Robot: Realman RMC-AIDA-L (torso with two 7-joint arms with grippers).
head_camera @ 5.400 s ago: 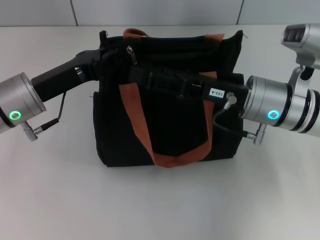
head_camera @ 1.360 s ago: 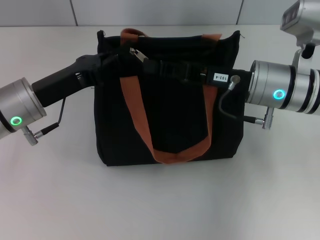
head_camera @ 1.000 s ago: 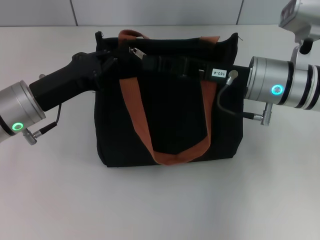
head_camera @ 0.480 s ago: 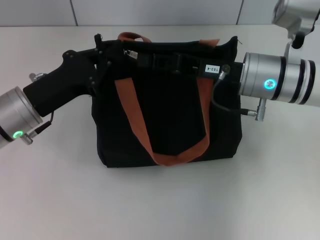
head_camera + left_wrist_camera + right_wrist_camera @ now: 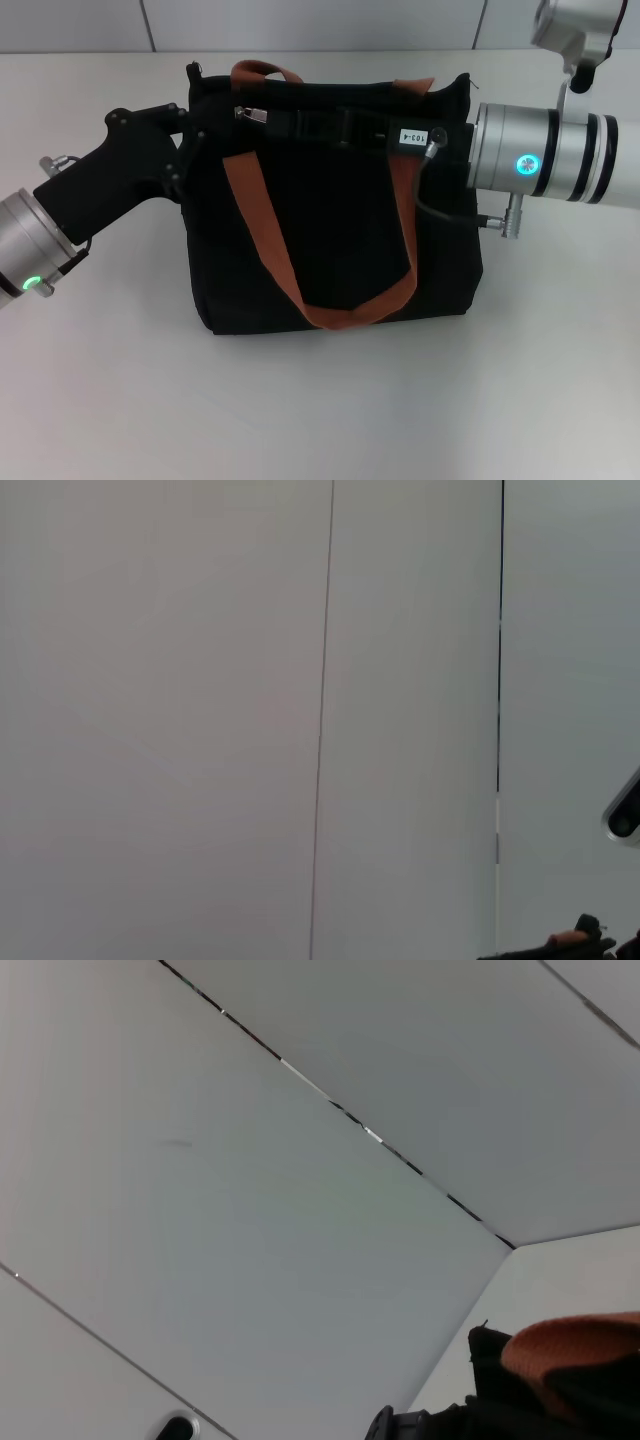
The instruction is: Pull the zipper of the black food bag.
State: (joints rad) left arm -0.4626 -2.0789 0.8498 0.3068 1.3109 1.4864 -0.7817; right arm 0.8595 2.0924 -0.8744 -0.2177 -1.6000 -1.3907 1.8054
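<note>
The black food bag [image 5: 335, 200] stands upright on the white bench [image 5: 330, 400]. The right gripper [image 5: 262, 116] reaches along the bag's top edge, its fingers clenched on the silver zipper [image 5: 250, 114] near the left corner. The left gripper [image 5: 200, 125] presses that corner; I cannot tell its grip.

Stood upright toward the table's [image 5: 320, 420] far edge: the black food bag [image 5: 340, 230], zipper [image 5: 252, 114] at its top left, arms reaching in from both sides.
</note>
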